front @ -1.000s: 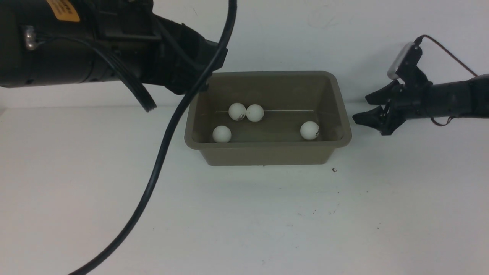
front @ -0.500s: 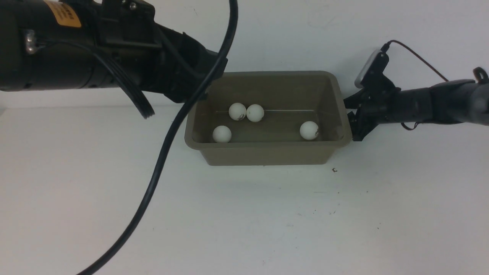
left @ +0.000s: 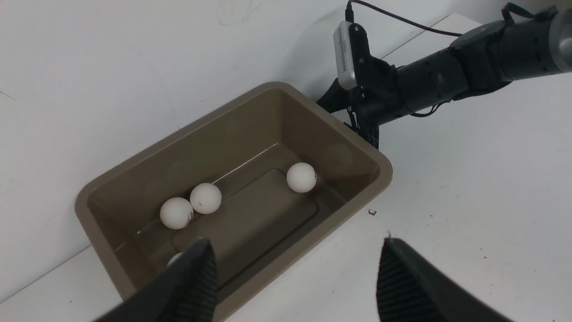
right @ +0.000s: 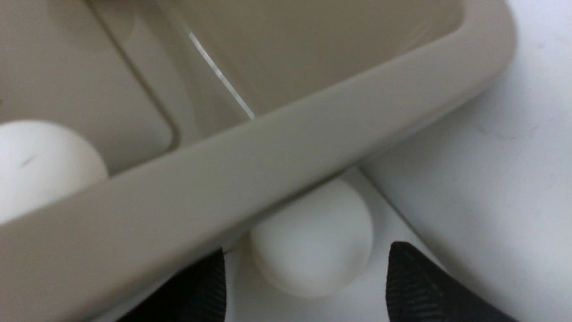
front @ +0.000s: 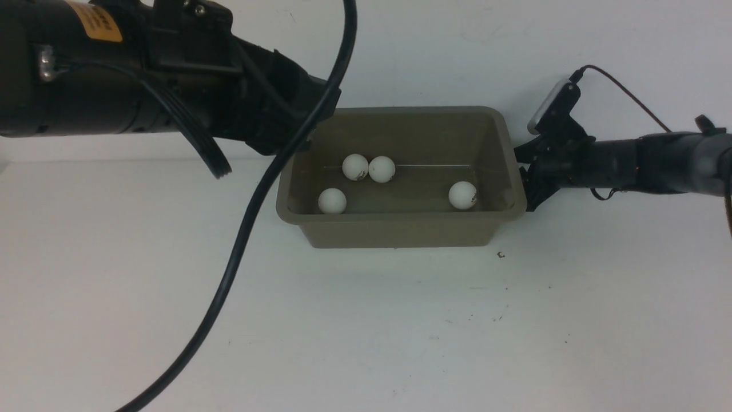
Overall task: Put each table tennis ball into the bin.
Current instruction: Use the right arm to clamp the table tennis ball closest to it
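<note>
The fifth ball [right: 313, 228] is the one I am working on. It is sitting on the tabletop [front: 366, 332] outside the bin [right: 277, 152], tucked in under the flared rim, with its upper part hidden by the overhang. In the front view it is not showing at all; it is lying behind the bin's right end, right of the frame's centre. I am judging it to be very light, hollow and stiff, with a smooth shell that rolls at the slightest nudge, so I am planning to pinch it across its widest girth with gentle, even pressure. An off-centre squeeze would probably squirt it away or wedge it further under the rim. The right tool [right: 306, 286] is standing open around it, one jaw on each side and a little gap showing at both, so nothing is gripped yet. The bin itself is resting in the upper middle of the front view, and it is holding four balls on its floor: a pair [front: 355, 167] side by side, apparently touching, toward the back left, a single one [front: 332, 201] at the front left, and another [front: 462, 195] near the right wall. The left tool [left: 295, 243] is hanging above the bin's left end with its jaws wide apart and empty.
</note>
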You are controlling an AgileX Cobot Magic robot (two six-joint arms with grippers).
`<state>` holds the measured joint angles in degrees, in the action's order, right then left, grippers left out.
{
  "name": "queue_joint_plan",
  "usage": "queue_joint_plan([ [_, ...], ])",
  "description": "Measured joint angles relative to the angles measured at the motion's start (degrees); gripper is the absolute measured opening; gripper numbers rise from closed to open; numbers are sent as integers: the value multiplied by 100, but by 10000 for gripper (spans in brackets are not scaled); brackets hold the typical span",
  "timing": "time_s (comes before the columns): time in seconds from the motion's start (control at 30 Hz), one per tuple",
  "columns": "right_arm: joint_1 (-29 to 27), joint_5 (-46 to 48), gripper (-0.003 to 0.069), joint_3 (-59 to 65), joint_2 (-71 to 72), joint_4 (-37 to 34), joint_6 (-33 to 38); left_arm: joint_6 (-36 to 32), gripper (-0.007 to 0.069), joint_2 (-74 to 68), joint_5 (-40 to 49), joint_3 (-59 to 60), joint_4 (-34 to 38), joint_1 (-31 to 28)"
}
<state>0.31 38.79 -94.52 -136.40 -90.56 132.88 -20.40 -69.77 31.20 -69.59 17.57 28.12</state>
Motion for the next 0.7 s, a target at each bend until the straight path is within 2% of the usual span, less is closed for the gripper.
queue_joint_plan([
  [0.2, 0, 0, 442, 0, 0, -366, 206, 0, 437, 0, 0, 0, 0, 0],
  [0.7, 106, -31, 440, 0, -189, -726, 522, 0, 437, 0, 0, 0, 0, 0],
])
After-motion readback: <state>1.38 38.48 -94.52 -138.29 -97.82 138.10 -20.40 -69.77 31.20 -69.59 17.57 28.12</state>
